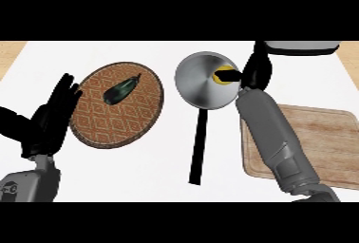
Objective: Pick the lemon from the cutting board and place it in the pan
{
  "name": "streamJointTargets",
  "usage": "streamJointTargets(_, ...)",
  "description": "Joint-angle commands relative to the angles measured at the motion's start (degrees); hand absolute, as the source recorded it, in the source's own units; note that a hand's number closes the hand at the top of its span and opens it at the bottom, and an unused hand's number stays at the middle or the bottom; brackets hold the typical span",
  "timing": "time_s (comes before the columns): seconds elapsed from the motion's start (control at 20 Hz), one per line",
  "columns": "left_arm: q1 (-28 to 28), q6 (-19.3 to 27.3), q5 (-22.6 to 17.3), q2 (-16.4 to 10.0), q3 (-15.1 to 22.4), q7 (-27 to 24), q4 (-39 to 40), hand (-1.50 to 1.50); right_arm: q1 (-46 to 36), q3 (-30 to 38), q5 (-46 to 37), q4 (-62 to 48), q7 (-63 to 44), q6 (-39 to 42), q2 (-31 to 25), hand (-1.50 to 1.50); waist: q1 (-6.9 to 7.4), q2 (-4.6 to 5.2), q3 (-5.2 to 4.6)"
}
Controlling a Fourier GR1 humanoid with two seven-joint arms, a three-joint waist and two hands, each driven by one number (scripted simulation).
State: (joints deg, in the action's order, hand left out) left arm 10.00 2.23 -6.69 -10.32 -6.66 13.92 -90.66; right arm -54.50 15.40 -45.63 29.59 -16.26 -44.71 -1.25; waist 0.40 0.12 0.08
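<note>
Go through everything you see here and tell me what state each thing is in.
Pan: upright, handle toward the robot.
Lemon: held over the pan's right side.
Right robot hand: curled round the lemon.
Cutting board: flat, no lemon on it.
Left robot hand: open, resting at left.
Patterned plate: carrying a dark green vegetable.
</note>
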Motion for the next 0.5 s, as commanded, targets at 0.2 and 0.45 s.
streamJointTargets(0.2, -1.62, 0.86, -0.18, -0.15, -1.62, -0.36, -0.63, 0.0, 15.28, 1.76, 16.44, 23.29, 13.39, 9.63, 1.09, -1.5, -2.58, -0.97, -0.04)
streamJointTargets(0.45, -5.09, -0.56, -0.01, 0.79, -0.45, -2.56, 0.16, 0.0, 28.64, -3.76, 25.66, 39.93, 14.97, 17.29, 1.23, -1.5, -2.99, -1.2, -0.11)
